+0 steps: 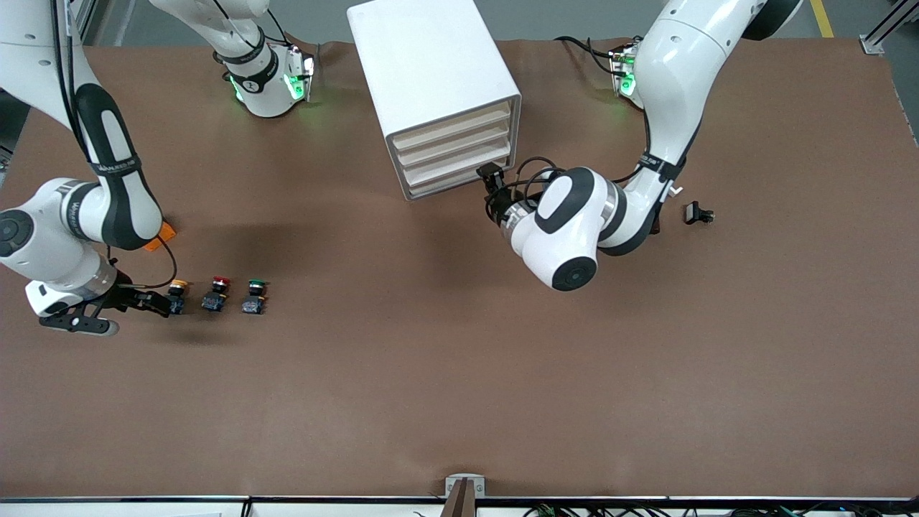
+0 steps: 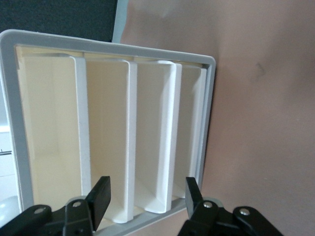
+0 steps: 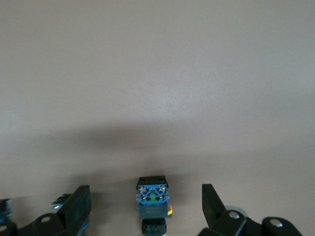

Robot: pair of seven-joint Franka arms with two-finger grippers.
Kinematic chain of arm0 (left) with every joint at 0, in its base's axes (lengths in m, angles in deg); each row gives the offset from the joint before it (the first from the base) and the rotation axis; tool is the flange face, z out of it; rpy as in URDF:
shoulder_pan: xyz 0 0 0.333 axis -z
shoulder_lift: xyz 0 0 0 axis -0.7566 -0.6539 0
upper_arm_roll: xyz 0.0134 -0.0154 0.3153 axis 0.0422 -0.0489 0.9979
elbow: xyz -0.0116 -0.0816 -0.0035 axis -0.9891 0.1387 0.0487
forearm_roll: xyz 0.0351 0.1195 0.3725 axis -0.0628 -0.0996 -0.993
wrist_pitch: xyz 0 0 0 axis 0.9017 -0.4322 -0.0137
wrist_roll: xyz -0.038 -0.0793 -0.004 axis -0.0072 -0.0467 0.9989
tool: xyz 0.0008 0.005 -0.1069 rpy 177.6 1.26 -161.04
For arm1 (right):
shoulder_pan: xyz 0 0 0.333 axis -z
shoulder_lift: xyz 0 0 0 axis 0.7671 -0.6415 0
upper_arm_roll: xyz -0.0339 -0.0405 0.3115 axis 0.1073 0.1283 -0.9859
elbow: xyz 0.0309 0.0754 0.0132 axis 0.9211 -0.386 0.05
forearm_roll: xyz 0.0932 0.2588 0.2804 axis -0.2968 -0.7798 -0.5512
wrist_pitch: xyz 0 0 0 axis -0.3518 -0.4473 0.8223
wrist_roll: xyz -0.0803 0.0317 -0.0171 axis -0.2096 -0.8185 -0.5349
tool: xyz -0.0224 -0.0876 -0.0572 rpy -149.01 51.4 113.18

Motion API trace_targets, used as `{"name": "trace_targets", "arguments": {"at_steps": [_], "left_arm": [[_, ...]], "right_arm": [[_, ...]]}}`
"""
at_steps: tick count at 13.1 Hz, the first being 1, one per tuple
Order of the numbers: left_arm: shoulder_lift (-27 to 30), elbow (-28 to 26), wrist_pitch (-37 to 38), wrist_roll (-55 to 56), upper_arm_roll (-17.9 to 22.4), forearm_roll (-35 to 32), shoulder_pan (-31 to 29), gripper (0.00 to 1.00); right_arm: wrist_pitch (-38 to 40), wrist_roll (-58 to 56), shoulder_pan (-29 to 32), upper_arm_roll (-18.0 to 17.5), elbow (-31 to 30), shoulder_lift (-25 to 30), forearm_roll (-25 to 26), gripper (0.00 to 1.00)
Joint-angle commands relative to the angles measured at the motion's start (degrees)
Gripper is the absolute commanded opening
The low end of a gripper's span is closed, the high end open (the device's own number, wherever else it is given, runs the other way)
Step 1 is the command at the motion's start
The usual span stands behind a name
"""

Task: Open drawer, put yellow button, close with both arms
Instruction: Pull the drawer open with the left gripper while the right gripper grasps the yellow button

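Here we judge the yellow button (image 1: 177,294) light, rigid and smooth-capped; take it across its black body, not the cap. It stands on the bench (image 1: 445,373) toward the right arm's end, beside the red-capped button (image 1: 217,293). The right gripper (image 3: 146,204) is wide open above and short of it, gripping nothing. The left gripper (image 2: 147,194), part open and empty, sits at the front of the cabinet (image 1: 431,72); the drawer (image 1: 451,126) is closed, and we expect its thin front lip to slide easily.

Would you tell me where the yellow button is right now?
The yellow button sits on the table toward the right arm's end, beside the red button, below and ahead of the open right gripper's fingers.
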Motion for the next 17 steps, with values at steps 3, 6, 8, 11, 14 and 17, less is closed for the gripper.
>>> {"name": "trace_targets", "arguments": {"at_steps": [3, 6, 8, 11, 14, 17], "left_arm": [[-0.26, 0.89, 4.96, 1.97, 0.33, 1.06, 3.58, 0.69], [-0.34, 0.89, 6.03, 2.14, 0.33, 2.28, 4.82, 0.59], [-0.78, 0.89, 6.03, 2.23, 0.33, 5.09, 4.82, 0.54], [-1.13, 0.89, 5.95, 2.06, 0.41, 6.77, 6.83, 0.50], [-2.89, 0.89, 5.94, 2.23, 0.41, 8.27, 8.07, 0.36], [-3.33, 0.89, 5.86, 2.06, 0.50, 7.66, 9.30, 0.00]], "right_arm": [[-3.18, -2.45, 1.94, -1.14, -0.72, -2.88, 0.55, 1.00], [-3.79, -2.45, 1.85, -1.23, -0.72, -4.02, 0.20, 1.00], [-3.88, -2.45, 1.85, -1.32, -0.81, -4.46, 0.20, 1.00], [-3.88, -2.45, 1.76, -1.32, -1.42, -4.91, 0.11, 1.00], [-3.80, -2.45, 1.58, -1.40, -1.77, -5.34, 0.11, 1.00], [-3.62, -2.45, 1.41, -1.40, -1.77, -5.43, 0.11, 0.90]]}}
